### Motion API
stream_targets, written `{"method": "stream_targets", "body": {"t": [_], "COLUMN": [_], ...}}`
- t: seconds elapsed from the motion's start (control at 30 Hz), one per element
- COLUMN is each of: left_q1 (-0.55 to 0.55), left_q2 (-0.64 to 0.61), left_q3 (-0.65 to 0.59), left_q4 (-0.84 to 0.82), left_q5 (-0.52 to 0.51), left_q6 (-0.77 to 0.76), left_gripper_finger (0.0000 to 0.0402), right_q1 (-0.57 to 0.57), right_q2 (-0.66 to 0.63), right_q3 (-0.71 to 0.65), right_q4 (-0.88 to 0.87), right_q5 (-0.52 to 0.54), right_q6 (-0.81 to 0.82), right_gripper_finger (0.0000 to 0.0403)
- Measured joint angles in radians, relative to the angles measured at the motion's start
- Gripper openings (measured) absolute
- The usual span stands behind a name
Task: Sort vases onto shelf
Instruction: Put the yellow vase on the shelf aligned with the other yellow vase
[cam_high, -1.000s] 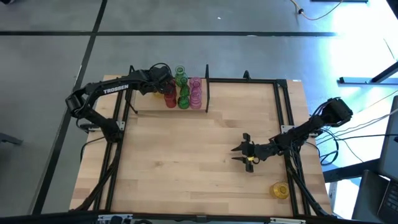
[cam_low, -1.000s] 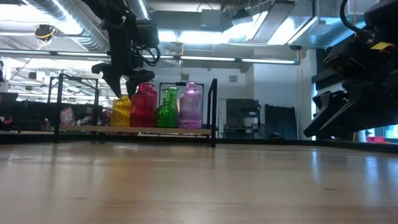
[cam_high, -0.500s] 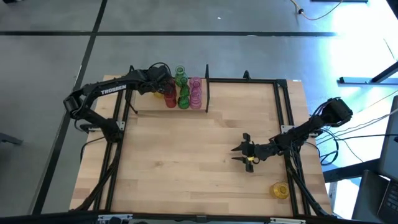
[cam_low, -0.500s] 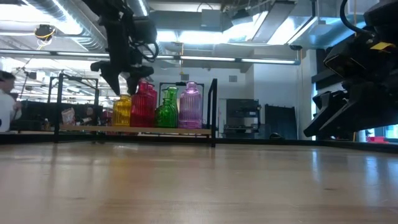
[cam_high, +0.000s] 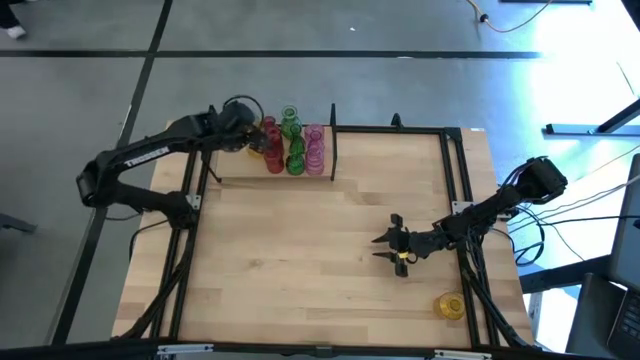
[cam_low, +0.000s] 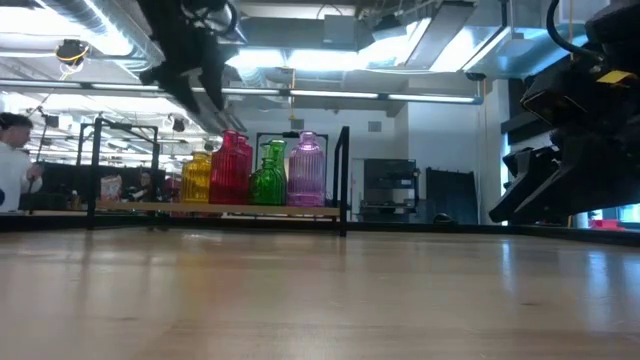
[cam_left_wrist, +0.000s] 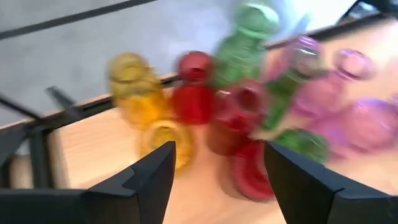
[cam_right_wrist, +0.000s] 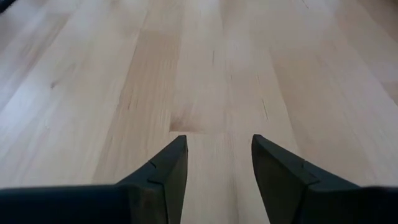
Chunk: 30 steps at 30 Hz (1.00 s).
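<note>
The shelf (cam_high: 225, 175) holds clustered vases (cam_high: 292, 147) in yellow, red, green and pink. One yellow vase (cam_high: 449, 305) stands alone on the bench (cam_high: 300, 260). Left hand (cam_high: 252, 138) and right hand (cam_high: 388, 247) are both spread, empty.

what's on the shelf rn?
The shelf holds a cluster of vases: yellow, red, green and pink, beside the black divider. The exact count is unclear, since they overlap.

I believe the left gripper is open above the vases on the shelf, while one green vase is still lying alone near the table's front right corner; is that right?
Not quite: the lone vase near the front right corner is yellow, not green, as the high view shows. The left gripper is indeed open above the vases on the shelf.
</note>
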Motion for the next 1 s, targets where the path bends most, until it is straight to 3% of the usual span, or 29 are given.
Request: {"method": "stream_targets", "body": {"t": [0.1,0.27,0.43,0.67,0.9,1.0], "left_q1": [-0.101,-0.335,-0.542,-0.748,-0.846,-0.864], "left_q2": [-0.004,0.004,0.012,0.094,0.24,0.29], "left_q3": [0.0,0.0,0.0,0.0,0.0,0.0], "left_q4": [0.004,0.068,0.182,0.358,0.492,0.517], "left_q5": [-0.008,-0.113,-0.167,-0.287,-0.28,-0.23], "left_q6": [0.018,0.028,0.063,0.171,0.292,0.294], "left_gripper_finger": [0.0238,0.0237,0.0237,0.0237,0.0237,0.0237], "right_q1": [0.0,0.0,0.0,0.001,0.068,0.125], "right_q2": [0.0,0.0,-0.002,-0.002,-0.002,-0.003], "right_q3": [0.0,0.017,0.106,0.404,0.684,0.77], "right_q4": [0.003,0.021,-0.097,-0.733,-1.211,-1.366], "right_q5": [0.005,-0.027,-0.092,-0.196,-0.278,-0.291], "right_q6": [0.001,0.029,0.031,0.127,0.275,0.378], "right_gripper_finger": [0.0161,0.0161,0.0161,0.0161,0.0161,0.0161]}}
